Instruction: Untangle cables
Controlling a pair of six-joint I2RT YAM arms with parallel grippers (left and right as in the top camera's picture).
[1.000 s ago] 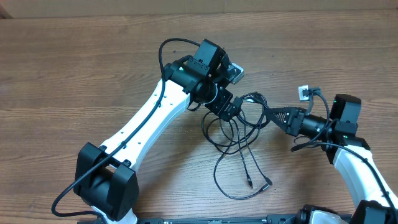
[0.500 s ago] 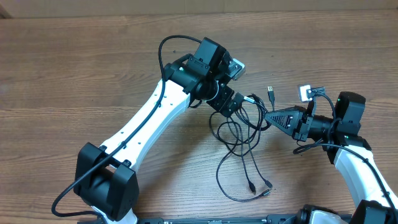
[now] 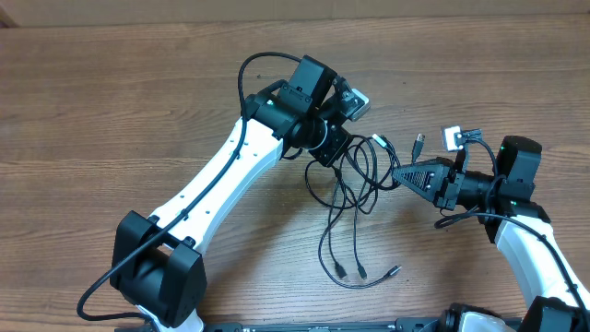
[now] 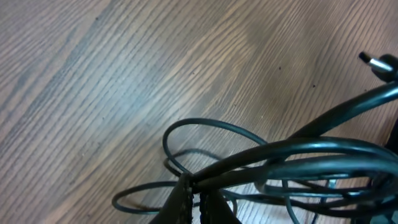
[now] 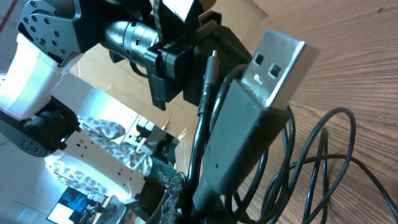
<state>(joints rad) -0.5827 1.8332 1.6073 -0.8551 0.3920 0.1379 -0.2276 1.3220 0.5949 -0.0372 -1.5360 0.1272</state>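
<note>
From overhead, your left hand (image 3: 334, 148) covers its own fingertips, so you cannot pick out which strand it pinches. The crossings in the cables (image 3: 355, 198) are too fine to tell over from under. In the left wrist view, blurred cables run off the right and bottom edges. In the right wrist view, a USB plug (image 5: 273, 56) blocks the right hand (image 3: 398, 175).

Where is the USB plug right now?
Overhead, the USB plug is right of centre, just beyond the tip of the right gripper, which is shut on the cables; the left gripper is further left.
</note>
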